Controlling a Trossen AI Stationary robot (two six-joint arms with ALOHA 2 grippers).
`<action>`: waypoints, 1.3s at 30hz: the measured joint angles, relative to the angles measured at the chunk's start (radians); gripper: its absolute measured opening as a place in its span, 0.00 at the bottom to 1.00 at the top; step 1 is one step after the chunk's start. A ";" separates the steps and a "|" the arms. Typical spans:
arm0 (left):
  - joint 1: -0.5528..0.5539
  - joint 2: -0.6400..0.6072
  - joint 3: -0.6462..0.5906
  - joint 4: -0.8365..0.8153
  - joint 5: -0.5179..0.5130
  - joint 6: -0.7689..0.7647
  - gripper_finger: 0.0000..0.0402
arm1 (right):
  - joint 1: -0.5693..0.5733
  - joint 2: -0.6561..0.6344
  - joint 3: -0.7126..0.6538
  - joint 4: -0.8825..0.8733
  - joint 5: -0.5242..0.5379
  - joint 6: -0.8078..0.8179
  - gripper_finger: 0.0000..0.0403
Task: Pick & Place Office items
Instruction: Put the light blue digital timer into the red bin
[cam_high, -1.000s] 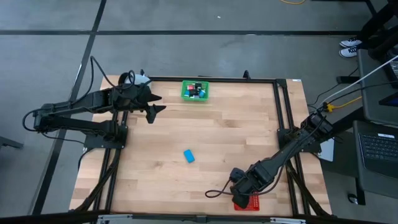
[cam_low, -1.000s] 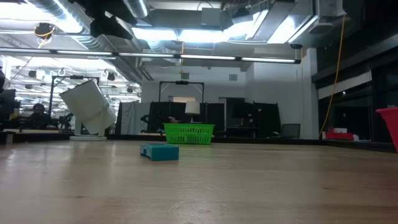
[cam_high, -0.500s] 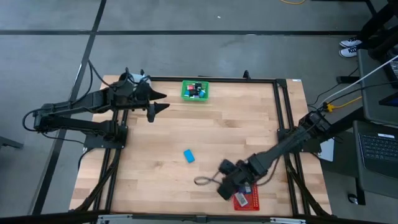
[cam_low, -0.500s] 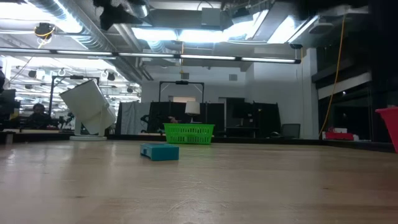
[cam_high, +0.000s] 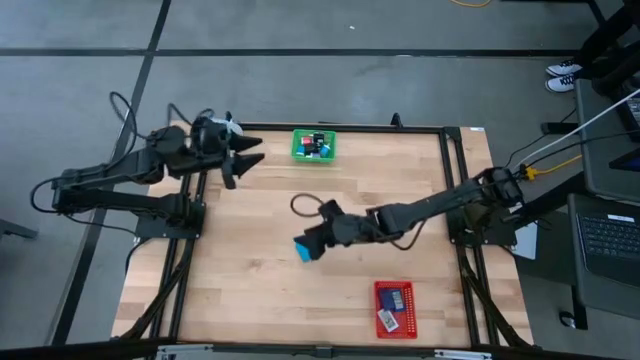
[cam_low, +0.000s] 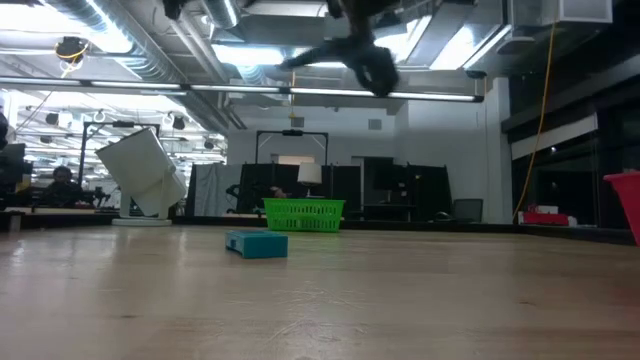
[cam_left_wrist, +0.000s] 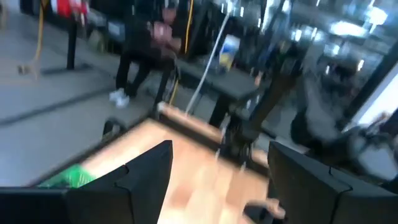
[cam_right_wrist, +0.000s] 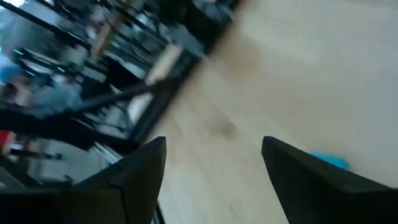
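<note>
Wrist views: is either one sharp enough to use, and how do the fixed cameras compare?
Both wrist views are heavily motion-smeared; in the right wrist view the blue item is only a streak. The high view is crisp. The low view is sharp on the table, but the arm overhead blurs against bright ceiling lights.

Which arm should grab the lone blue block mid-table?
Right. The right pincer, open, hangs high beside the blue block; the left pincer waits by the table's far-left corner.
</note>
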 joint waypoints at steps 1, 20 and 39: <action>-0.008 -0.012 -0.006 0.030 -0.022 0.006 0.64 | -0.011 0.000 0.000 0.030 -0.001 -0.010 0.67; -0.237 -0.470 -0.664 0.147 -0.266 -0.309 0.64 | -0.057 0.010 0.001 -0.208 -0.002 0.046 0.67; -0.392 -0.508 -0.691 0.112 -0.289 -0.294 0.64 | -0.073 0.471 0.485 -0.613 -0.134 0.010 0.67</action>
